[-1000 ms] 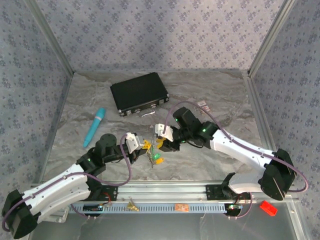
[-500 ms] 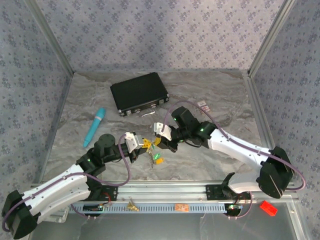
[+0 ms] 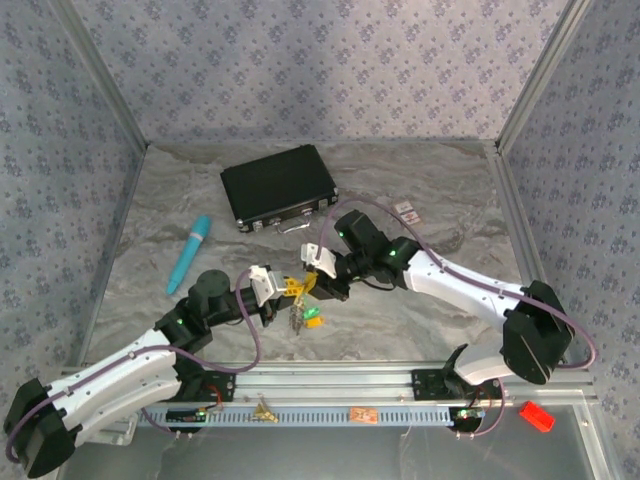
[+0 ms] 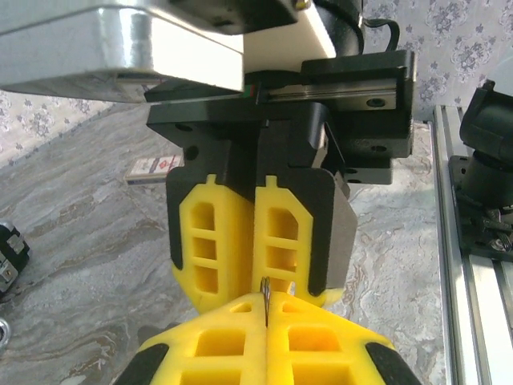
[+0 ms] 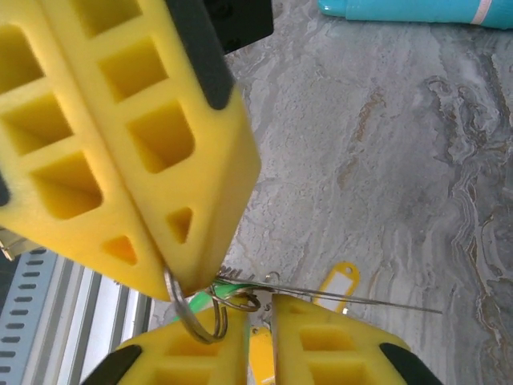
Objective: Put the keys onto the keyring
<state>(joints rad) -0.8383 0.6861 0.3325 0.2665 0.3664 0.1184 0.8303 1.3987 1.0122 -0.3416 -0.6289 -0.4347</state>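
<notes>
While the two arms meet tip to tip over the near centre of the counter (image 3: 430,300), the left end effector (image 4: 263,319) is fully closed on the keyring (image 5: 192,319). A thin metal edge is pinched between its pads, probably to hold the ring steady for threading. The right end effector (image 5: 258,325) faces it with its jaws narrowly apart around the ring's coils, and no firm grip is evident. The keys (image 3: 313,318), with green and yellow heads, are bunched just near of that point. They hang from the ring.

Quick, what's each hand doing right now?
Left hand: closed, pinching the keyring.
Right hand: slightly open.
</notes>
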